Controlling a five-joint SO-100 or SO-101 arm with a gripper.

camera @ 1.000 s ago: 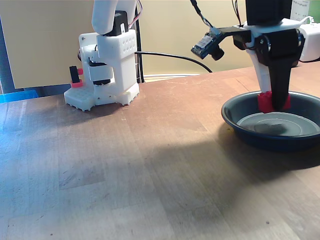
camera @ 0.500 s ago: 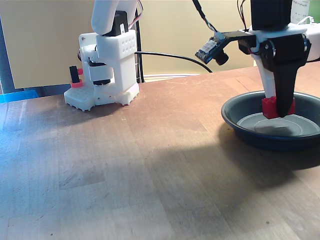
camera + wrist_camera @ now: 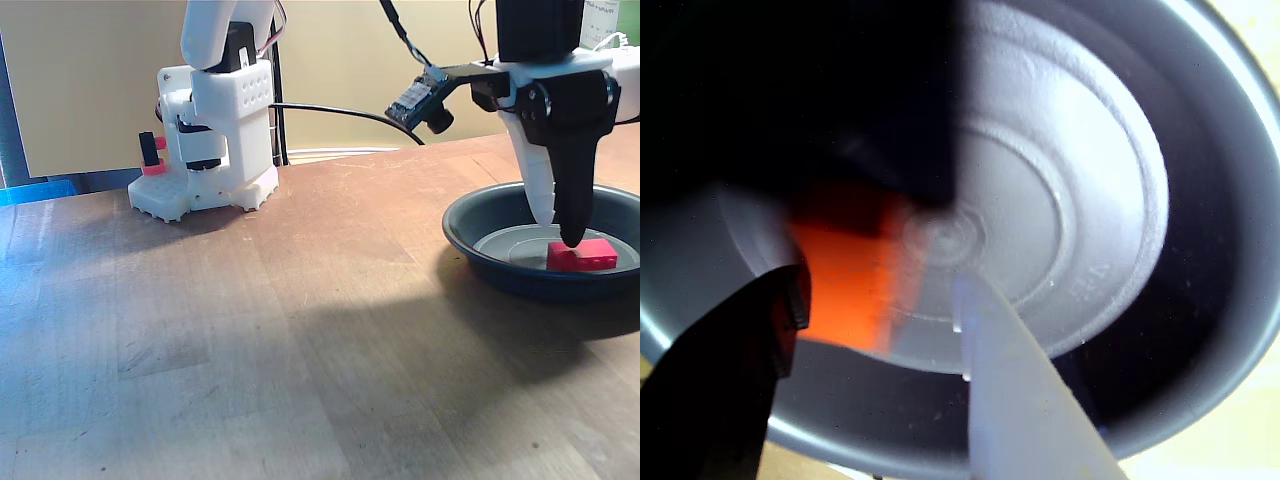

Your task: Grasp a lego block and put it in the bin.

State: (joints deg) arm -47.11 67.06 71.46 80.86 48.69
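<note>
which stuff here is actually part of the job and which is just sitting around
Part of the job:
- lego block, lying flat inside the pan
- bin, the dark round pan
- gripper, open just above the block

Just there:
- white arm base
- black cable
- wooden table

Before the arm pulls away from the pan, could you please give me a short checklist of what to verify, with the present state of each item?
1. The lego block lies inside the bin, on its flat bottom: ok.
2. The gripper has let go; its jaws are apart and nothing is between them: ok.
3. The black fingertip is clear of the block: cannot tell; in the fixed view it sits just above or against the block's top.
4. The block lies flat, not propped against the wall: ok.
5. The bin sits flat on the table: ok.
6. The way straight up out of the bin is free: ok, judging from the fixed view.
</note>
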